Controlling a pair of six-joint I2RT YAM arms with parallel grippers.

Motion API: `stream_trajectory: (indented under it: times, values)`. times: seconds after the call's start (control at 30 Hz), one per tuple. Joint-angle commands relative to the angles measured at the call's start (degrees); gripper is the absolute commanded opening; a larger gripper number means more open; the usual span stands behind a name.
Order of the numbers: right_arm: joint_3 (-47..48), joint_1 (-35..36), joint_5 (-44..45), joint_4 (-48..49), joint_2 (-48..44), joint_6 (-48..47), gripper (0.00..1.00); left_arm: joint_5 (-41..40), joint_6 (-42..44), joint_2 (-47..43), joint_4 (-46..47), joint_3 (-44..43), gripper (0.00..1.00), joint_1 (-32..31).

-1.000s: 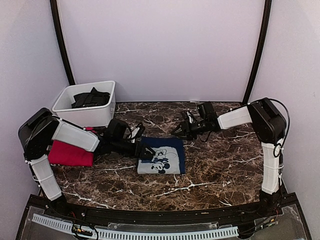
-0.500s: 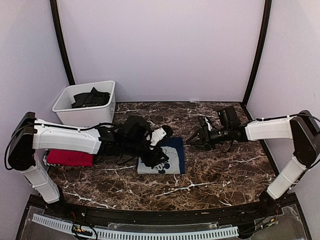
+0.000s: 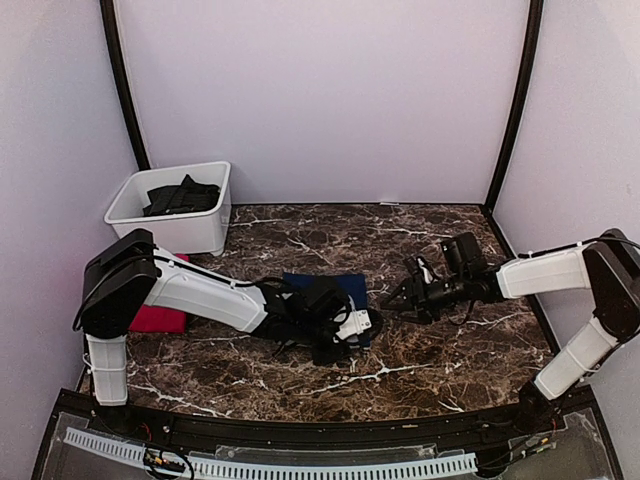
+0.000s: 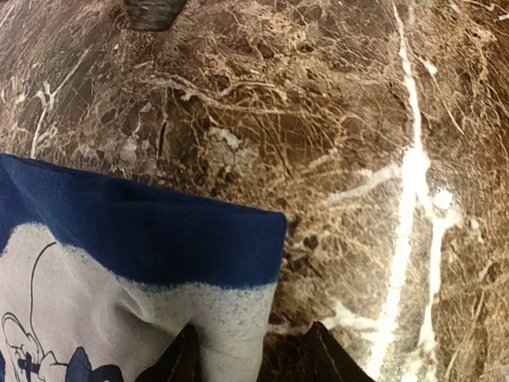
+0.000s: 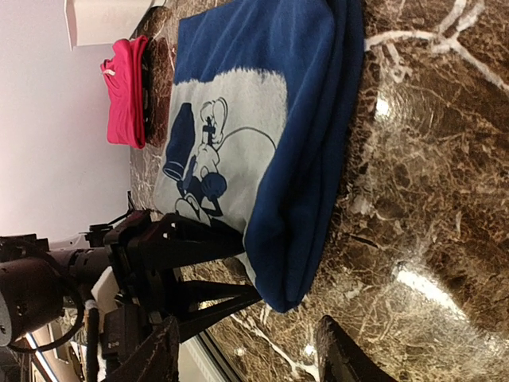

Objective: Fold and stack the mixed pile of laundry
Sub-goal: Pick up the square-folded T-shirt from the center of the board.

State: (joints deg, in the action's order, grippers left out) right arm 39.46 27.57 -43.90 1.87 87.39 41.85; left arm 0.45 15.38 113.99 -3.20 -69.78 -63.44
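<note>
Now | navy blue T-shirt [image 4: 143,231]: cartoon print [image 4: 56,310] | left hand [image 4: 254,362] straddles edge

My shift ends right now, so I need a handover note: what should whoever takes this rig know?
Left gripper: open, jaws either side of the folded navy T-shirt's near right corner, not clamped.
Right gripper: open, empty, hovering just right of that shirt.
Red T-shirt: folded, far left, apart from the navy one.
Dark garment: unfolded, in the white bin.
Done: two folds. Left: stack them, then fold the dark garment.
</note>
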Motion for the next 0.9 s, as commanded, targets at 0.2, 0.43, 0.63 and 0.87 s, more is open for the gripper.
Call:
stream_trajectory:
  times: [0.2, 0.43, 0.63, 0.87]
  values:
    - [-3.3, -0.3, -1.4, 4.0, -1.2, 2.2, 0.58, -0.7, 2.5, 3.2, -0.4, -2.1, 0.28, -0.1]
    - [-5.4, 0.6, -3.2, 8.8, 2.0, 6.3, 0.71, 1.3, -0.5, -0.1, 2.5, -1.4, 0.0, 0.1]
    - [-5.2, 3.6, -3.6, 13.5, 5.4, 10.5, 0.81, 3.4, -2.4, -2.2, 5.2, -0.9, 0.0, 0.1]
    - [-3.2, 4.5, -6.3, 17.6, 11.3, 13.2, 0.86, 4.4, -3.2, -4.2, 6.3, 0.8, 0.0, 0.1]
